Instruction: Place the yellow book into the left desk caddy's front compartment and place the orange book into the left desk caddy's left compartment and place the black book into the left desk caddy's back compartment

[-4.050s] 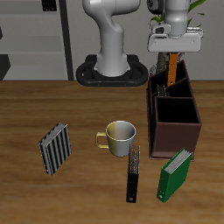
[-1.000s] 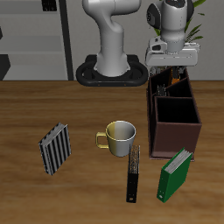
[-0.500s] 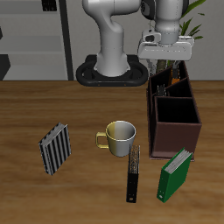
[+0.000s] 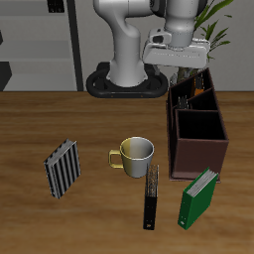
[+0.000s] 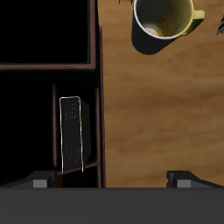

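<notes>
Jaws: the gripper (image 4: 184, 71) is wide open and holds nothing. The wrist view shows its two tips far apart with only air between them.
What changed: a few seconds ago the jaws hung over the caddy with the orange book in them. Now the book is down inside and the gripper has come up and slid away to the side.
Table (image 4: 40, 129): brown wood, with everything else on it.
Caddy (image 4: 198, 154): the tall dark brown box near one side edge of the table, about halfway back.
Green book (image 4: 197, 198): stands tilted near the table's front edge, just in front of the caddy. It is not part of the job.
Mug (image 4: 136, 154): sits in the middle of the table, beside the caddy.
Orange book (image 5: 73, 133): stands on its edge in a narrow slot of the caddy, farther back than the big square part. I think this is the left slot, so this step looks done.
Yellow book (image 4: 63, 167): I take the pale striped one for it. It stands toward the other side of the table, well apart from the caddy, with the mug in between.
Black book (image 4: 151, 198): one stands in the caddy; another lies near the front edge, just in front of the mug and beside the green book.
What is left: the yellow book is not yet in the caddy.
</notes>
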